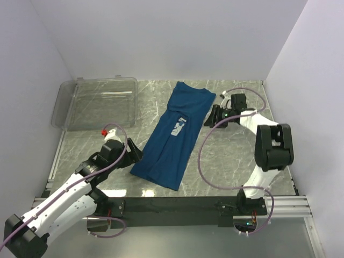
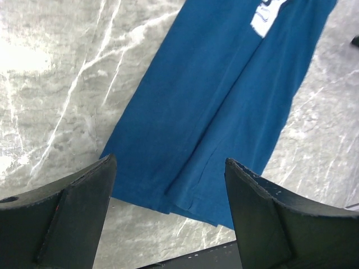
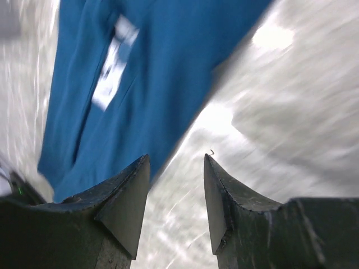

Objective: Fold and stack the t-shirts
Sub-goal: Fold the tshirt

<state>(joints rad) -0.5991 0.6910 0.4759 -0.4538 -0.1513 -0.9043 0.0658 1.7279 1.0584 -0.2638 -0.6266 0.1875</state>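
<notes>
Counter [image 1: 236,156] of grey marble pattern carries a single dark blue t-shirt [image 1: 174,137], laid out as one long, narrow strip with its sides turned in. The strip runs on a slant, its far end near the back middle of the counter and its near end toward the left arm. A pale print [image 1: 179,124] shows only as a thin sliver about halfway along the strip.

The left claw [image 1: 133,152] sits just beside the near left edge of the t-shirt. From the left wrist, the left claw [image 2: 168,162] has its jaws wide apart and nothing between them, and the near end of the t-shirt [image 2: 224,101] lies flat on the counter [image 2: 56,84] in the gap. The tips do not touch the cloth. The print [image 2: 266,19] sits at the top edge of that view.

The right claw [image 1: 212,117] is just beside the right edge of the t-shirt, toward its far end. The right wrist picture is blurred, but the right claw [image 3: 176,159] shows its jaws parted with nothing gripped, over the line where the t-shirt [image 3: 151,67] meets bare counter [image 3: 280,112].

A clear plastic bin [image 1: 63,105] stands at the far left of the counter, well apart from the t-shirt.
</notes>
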